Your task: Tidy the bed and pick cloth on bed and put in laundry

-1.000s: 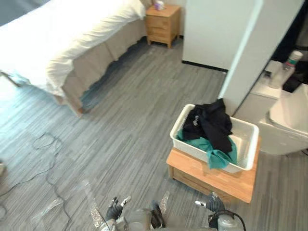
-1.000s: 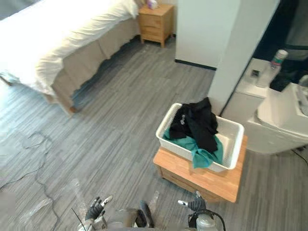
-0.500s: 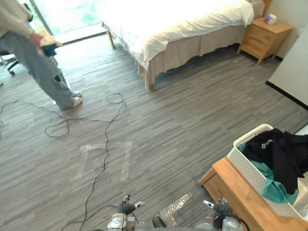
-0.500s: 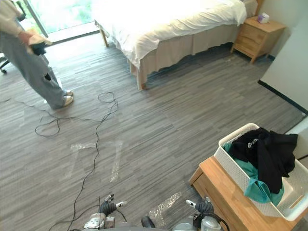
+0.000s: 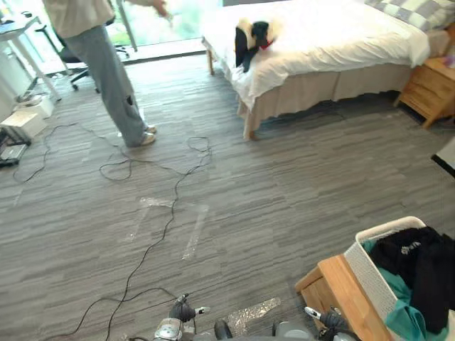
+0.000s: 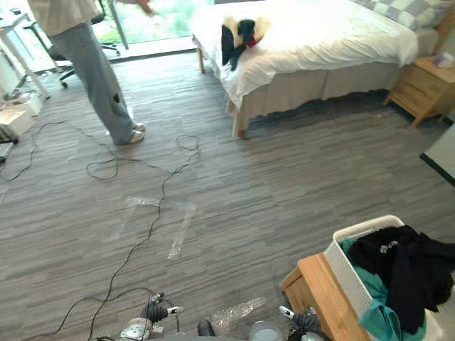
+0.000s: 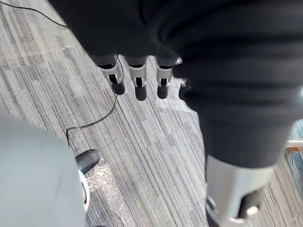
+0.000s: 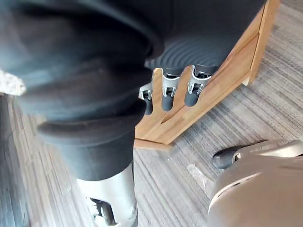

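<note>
Camera swung, baring cloth (image 5: 247,41) on bed (image 5: 341,35); wrist view shows left hand (image 7: 136,82) relaxed.

Counts as logged: one bed (image 5: 334,35), with one checked pillow (image 5: 419,11) and one black-and-cream cloth bundle (image 5: 250,39) on it; whether that bundle is one piece or several cannot be told. One white basket (image 5: 366,278) is counted, with two garments seen in it: one black garment (image 5: 416,263), one teal garment (image 5: 412,316). One low wooden bench (image 5: 333,284) is counted under the basket. One nightstand (image 5: 430,89). One person (image 5: 99,57). Two hands: left hand (image 7: 137,80), right hand (image 8: 175,92).
</note>
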Controlling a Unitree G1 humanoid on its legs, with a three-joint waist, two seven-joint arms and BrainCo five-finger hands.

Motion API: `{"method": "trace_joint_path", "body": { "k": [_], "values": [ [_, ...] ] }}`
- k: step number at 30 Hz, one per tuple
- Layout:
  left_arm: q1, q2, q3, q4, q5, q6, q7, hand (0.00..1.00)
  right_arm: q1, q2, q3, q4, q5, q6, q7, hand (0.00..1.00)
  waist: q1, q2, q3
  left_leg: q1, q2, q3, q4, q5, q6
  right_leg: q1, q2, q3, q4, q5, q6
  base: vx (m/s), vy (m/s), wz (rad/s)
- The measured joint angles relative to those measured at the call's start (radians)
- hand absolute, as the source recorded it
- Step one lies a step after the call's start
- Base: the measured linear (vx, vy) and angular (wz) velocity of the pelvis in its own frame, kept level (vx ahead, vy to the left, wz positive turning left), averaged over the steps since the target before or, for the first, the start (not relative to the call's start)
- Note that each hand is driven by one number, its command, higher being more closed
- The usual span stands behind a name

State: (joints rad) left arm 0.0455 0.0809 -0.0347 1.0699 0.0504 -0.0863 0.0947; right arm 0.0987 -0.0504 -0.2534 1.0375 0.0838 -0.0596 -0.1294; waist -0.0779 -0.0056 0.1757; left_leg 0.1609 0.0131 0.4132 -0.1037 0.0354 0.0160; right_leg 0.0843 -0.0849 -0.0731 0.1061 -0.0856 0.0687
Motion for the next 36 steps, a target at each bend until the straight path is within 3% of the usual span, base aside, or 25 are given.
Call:
{"method": "trace_joint_path", "body": {
  "k": [6,10,12,13,14,15,16,17,20,21,24,25,26,28,29,30,32,33,34,36],
  "values": [
    [0.002,0.005,0.010,0.001,-0.045,0.001,0.003,0.00,-0.005,-0.009,0.037,-0.001,-0.005,-0.001,0.001,0.00,0.003,-0.003,0.001,0.006,0.010,0.041,0.001,-0.007,-0.011,-0.016,0.011,0.022,0.011,-0.001,-0.002,0.03,-0.031,-0.19],
    [0.023,0.004,0.099,-0.001,-0.079,-0.009,-0.009,0.00,-0.002,-0.018,0.036,0.000,-0.008,-0.001,0.001,0.00,0.005,0.000,0.001,0.007,0.022,0.030,0.008,-0.019,-0.028,0.017,0.017,-0.011,-0.040,0.007,-0.014,0.01,-0.027,0.13],
    [0.029,0.013,0.146,-0.008,-0.094,-0.010,-0.015,0.00,0.002,-0.020,0.040,0.000,-0.015,-0.001,0.003,0.00,0.014,0.005,0.005,-0.052,0.055,0.032,0.139,-0.090,-0.050,0.028,0.018,-0.029,-0.066,-0.001,-0.023,0.05,-0.054,0.02],
    [0.043,0.014,0.175,-0.032,-0.119,-0.013,-0.025,0.00,0.001,-0.033,0.051,-0.001,-0.016,-0.003,0.005,0.00,0.028,0.005,0.009,-0.114,0.111,0.036,0.309,-0.163,-0.060,0.042,0.021,-0.057,-0.084,-0.002,-0.027,0.07,-0.080,-0.36],
    [0.060,0.014,0.197,-0.054,-0.138,-0.016,-0.029,0.00,0.002,-0.040,0.070,-0.005,-0.016,-0.004,0.005,0.00,0.042,0.033,0.024,-0.172,0.170,0.052,0.484,-0.200,-0.061,0.056,0.035,-0.058,-0.094,-0.001,-0.031,0.06,-0.073,-0.40],
    [0.070,0.013,0.203,-0.062,-0.148,-0.018,-0.030,0.00,0.001,-0.044,0.076,-0.006,-0.016,-0.004,0.004,0.00,0.042,0.039,0.028,-0.203,0.192,0.049,0.562,-0.198,-0.062,0.059,0.036,-0.056,-0.093,-0.001,-0.033,0.09,-0.053,-0.24],
    [0.088,0.012,0.204,-0.084,-0.165,-0.024,-0.030,0.00,0.000,-0.048,0.081,-0.019,-0.015,-0.004,0.003,0.00,0.039,0.037,0.030,-0.264,0.219,0.011,0.701,-0.177,-0.096,0.067,0.034,-0.051,-0.085,-0.006,-0.041,0.11,-0.015,-0.13],
    [0.094,0.007,0.203,-0.089,-0.179,-0.038,-0.029,0.00,0.003,-0.057,0.087,-0.027,-0.015,-0.004,0.003,0.00,0.045,0.040,0.040,-0.322,0.212,-0.042,0.782,-0.181,-0.127,0.070,0.025,-0.032,-0.081,-0.015,-0.047,0.12,0.011,-0.17],
    [0.107,-0.002,0.201,-0.089,-0.198,-0.045,-0.030,0.00,-0.022,-0.067,0.087,-0.030,-0.015,-0.004,0.003,0.00,0.060,0.052,0.045,-0.370,0.158,-0.069,0.704,-0.219,-0.109,0.069,-0.025,-0.002,-0.086,-0.021,-0.041,0.17,0.109,-0.28],
    [0.114,-0.002,0.201,-0.092,-0.198,-0.051,-0.032,0.00,-0.037,-0.066,0.092,-0.036,-0.014,-0.004,0.004,0.00,0.072,0.052,0.045,-0.408,0.121,-0.067,0.598,-0.211,-0.105,0.069,-0.058,0.008,-0.093,-0.032,-0.025,0.24,0.210,-0.04],
    [0.135,-0.002,0.202,-0.119,-0.217,-0.056,-0.051,0.00,-0.086,-0.077,0.098,-0.039,-0.014,-0.006,0.004,0.00,0.100,0.074,0.057,-0.450,0.094,-0.136,0.301,-0.109,-0.125,0.071,-0.082,0.028,-0.099,-0.068,0.022,0.26,0.281,-0.21],
    [0.153,0.002,0.204,-0.117,-0.217,-0.055,-0.051,0.00,-0.102,-0.077,0.105,-0.045,-0.014,-0.012,0.004,0.00,0.107,0.080,0.063,-0.468,0.099,-0.165,0.292,-0.041,-0.120,0.073,-0.091,0.044,-0.099,-0.091,0.052,0.26,0.327,-0.41],
    [0.159,0.004,0.205,-0.117,-0.217,-0.055,-0.051,0.00,-0.110,-0.080,0.106,-0.047,-0.014,-0.014,0.003,0.00,0.119,0.074,0.067,-0.481,0.087,-0.165,0.335,-0.034,-0.102,0.079,-0.107,0.056,-0.101,-0.104,0.056,0.46,0.478,-0.54],
    [0.134,0.006,0.215,-0.117,-0.218,-0.054,-0.050,0.00,-0.115,-0.063,0.111,-0.058,-0.014,-0.028,0.010,0.00,0.144,0.036,0.081,-0.531,0.049,-0.162,0.489,-0.128,0.004,0.060,-0.132,0.078,0.061,-0.158,0.085,0.50,0.348,-0.20],
    [0.121,0.005,0.223,-0.118,-0.218,-0.052,-0.049,0.00,-0.110,-0.057,0.109,-0.060,-0.015,-0.029,0.019,0.00,0.148,0.026,0.081,-0.530,0.037,-0.161,0.501,-0.146,0.023,0.040,-0.134,0.078,0.131,-0.171,0.087,0.46,0.246,0.12],
    [0.110,0.005,0.233,-0.120,-0.218,-0.049,-0.047,0.00,-0.110,-0.043,0.109,-0.061,-0.015,-0.029,0.029,0.00,0.144,0.007,0.085,-0.506,0.022,-0.150,0.514,-0.190,0.030,-0.022,-0.146,0.097,0.296,-0.176,0.098,0.43,0.217,-0.14],
    [0.111,0.021,0.238,-0.120,-0.219,-0.042,-0.039,0.00,-0.093,-0.010,0.108,-0.063,-0.015,-0.030,0.032,0.00,0.142,-0.036,0.090,-0.397,-0.011,-0.112,0.479,-0.233,0.040,-0.099,-0.148,0.164,0.599,-0.123,0.189,0.41,0.178,-0.36],
    [0.114,0.027,0.236,-0.120,-0.219,-0.037,-0.027,0.00,-0.075,0.003,0.109,-0.064,-0.015,-0.028,0.032,0.00,0.132,-0.047,0.086,-0.317,-0.026,-0.098,0.437,-0.251,0.038,-0.152,-0.134,0.174,0.773,-0.070,0.201,0.41,0.137,-0.42],
    [0.112,0.028,0.232,-0.121,-0.216,-0.031,-0.021,0.00,-0.066,0.006,0.114,-0.070,-0.015,-0.026,0.034,0.00,0.115,-0.046,0.085,-0.256,-0.033,-0.093,0.395,-0.257,0.035,-0.198,-0.123,0.146,0.884,-0.055,0.191,0.48,0.163,-0.46],
    [0.101,0.029,0.223,-0.122,-0.215,-0.027,-0.015,0.00,-0.059,0.006,0.106,-0.101,-0.007,-0.027,0.038,0.00,0.078,-0.030,0.089,-0.154,-0.035,-0.089,0.311,-0.254,0.027,-0.296,-0.126,0.039,1.006,-0.074,0.122,0.39,0.127,-0.27]
  ]
}}
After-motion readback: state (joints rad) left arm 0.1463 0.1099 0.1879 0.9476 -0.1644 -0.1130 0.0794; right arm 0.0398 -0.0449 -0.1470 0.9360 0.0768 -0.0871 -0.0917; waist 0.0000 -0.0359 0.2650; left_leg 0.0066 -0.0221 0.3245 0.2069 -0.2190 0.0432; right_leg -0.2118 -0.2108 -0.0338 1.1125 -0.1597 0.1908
